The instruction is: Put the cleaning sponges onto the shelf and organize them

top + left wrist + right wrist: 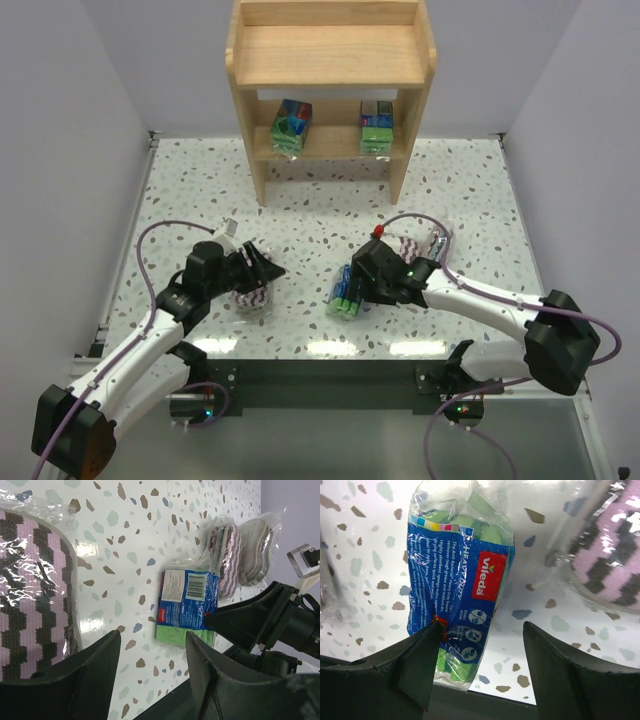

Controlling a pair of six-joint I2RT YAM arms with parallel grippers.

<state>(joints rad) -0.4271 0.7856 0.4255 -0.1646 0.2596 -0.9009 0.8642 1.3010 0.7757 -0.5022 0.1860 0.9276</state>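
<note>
The wooden shelf (330,60) stands at the back, with two green-and-blue sponge packs (291,125) (376,125) on its lower tier. A third pack (460,590) (344,297) lies on the table under my right gripper (484,625) (350,283). That gripper is open: its left finger touches the pack's side and the right finger stands well apart. My left gripper (152,635) (268,270) is open with nothing between its fingers, above a purple zigzag pad (30,595) (250,296). Two more wrapped pads (225,555) (255,550) lie behind the right arm.
The table (200,190) is speckled white, with grey walls on both sides. Its dark front edge (330,350) runs on the near side of both grippers. The two grippers are a short way apart, the right gripper (260,625) showing in the left wrist view.
</note>
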